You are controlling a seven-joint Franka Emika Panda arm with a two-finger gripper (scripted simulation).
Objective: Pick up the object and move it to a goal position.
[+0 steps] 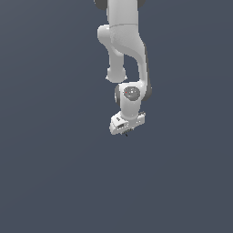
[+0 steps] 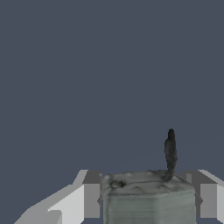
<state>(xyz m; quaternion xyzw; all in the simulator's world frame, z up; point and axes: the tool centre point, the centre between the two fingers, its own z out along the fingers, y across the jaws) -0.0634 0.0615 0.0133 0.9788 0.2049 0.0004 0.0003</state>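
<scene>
In the wrist view the object (image 2: 148, 199), a grey-green lump with a dark spike, sits clamped between the gripper (image 2: 148, 197) jaws; only plain dark background surrounds it, nothing near the jaws

White rounded arm (image 1: 125, 41); red-dotted grey wrist cap; boxy pincer (image 1: 127, 132) with grey fingers (image 2: 92, 194).
</scene>
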